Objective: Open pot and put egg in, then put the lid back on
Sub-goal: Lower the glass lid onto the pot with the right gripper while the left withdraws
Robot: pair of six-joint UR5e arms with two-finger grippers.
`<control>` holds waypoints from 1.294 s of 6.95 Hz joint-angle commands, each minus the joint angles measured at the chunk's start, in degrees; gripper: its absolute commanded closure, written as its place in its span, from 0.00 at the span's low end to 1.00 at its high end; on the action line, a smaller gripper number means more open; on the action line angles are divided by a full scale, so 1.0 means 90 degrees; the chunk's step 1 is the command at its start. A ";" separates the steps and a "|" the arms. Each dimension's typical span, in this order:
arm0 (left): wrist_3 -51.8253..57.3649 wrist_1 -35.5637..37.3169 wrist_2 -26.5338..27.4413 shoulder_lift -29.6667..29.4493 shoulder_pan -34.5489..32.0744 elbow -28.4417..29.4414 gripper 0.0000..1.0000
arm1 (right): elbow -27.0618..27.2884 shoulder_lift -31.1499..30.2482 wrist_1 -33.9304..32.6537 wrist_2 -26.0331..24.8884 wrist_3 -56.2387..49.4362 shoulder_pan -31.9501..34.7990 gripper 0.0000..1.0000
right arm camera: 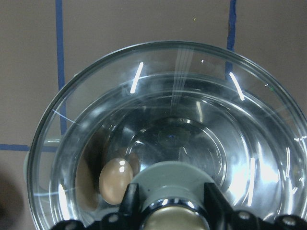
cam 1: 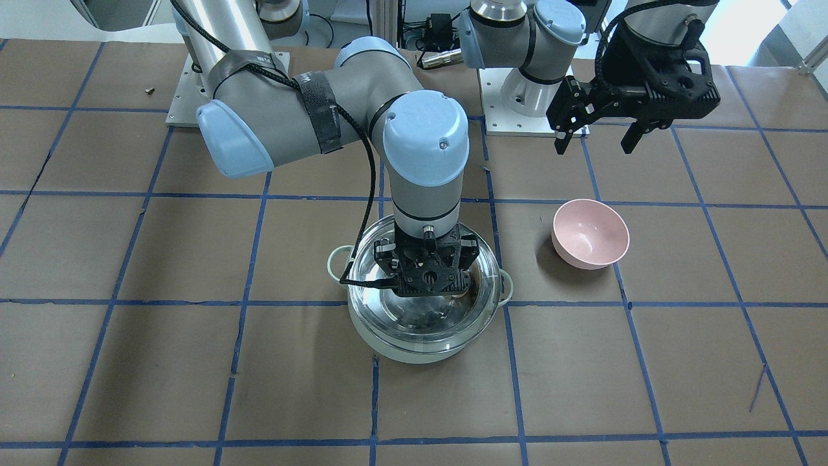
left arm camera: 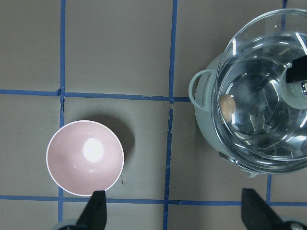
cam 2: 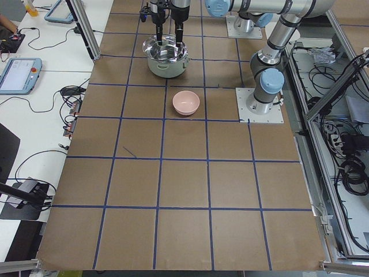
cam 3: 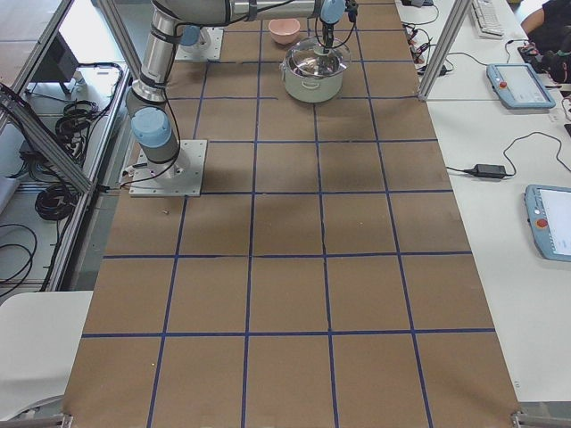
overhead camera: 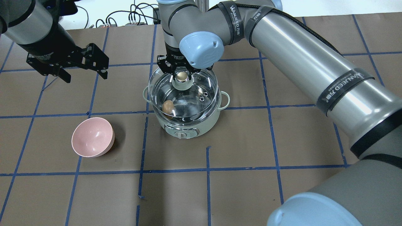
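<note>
Your right hand (overhead camera: 183, 77) is clenched on the knob (overhead camera: 182, 76) of the lid (overhead camera: 202, 84). The lid hangs over the pot (overhead camera: 188, 125), raised and a bit off centre, not seated as far as I can judge. The egg (overhead camera: 168, 107) is already inside, lying on the steel floor against the wall on the side of the pink bowl (overhead camera: 92, 137).

Your left hand (overhead camera: 84, 75) is released, holding nothing, and hovers above the counter (overhead camera: 282, 141) well apart from the pot.

Handling: the lid is rigid glass, likely weighty, slick and chip-prone at the glass rim. The knob is the only sane hold, so grip it squarely or the lid will tilt. Lower it level. The egg is light, fragile and free to roll.
</note>
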 commanded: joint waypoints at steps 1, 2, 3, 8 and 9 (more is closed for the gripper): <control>0.0000 -0.0015 0.0186 0.0002 -0.0020 -0.0012 0.00 | 0.0324 -0.0256 0.0023 -0.0067 -0.0056 0.0010 0.92; 0.0000 0.0004 0.0157 -0.0008 -0.0020 -0.0013 0.00 | 0.0423 -0.0296 0.0022 -0.0077 -0.0124 0.0010 0.92; 0.0000 0.0014 0.0167 -0.0008 -0.0020 -0.0032 0.00 | 0.0424 -0.0268 -0.0007 -0.0068 -0.0163 0.0010 0.92; 0.0000 0.0053 0.0186 -0.0028 0.0029 -0.0042 0.00 | 0.0433 -0.0248 -0.0075 0.0030 -0.0046 0.0010 0.92; 0.0000 0.0053 0.0196 -0.0028 0.0029 -0.0042 0.00 | 0.0443 -0.0248 -0.0075 0.0040 -0.0037 0.0010 0.92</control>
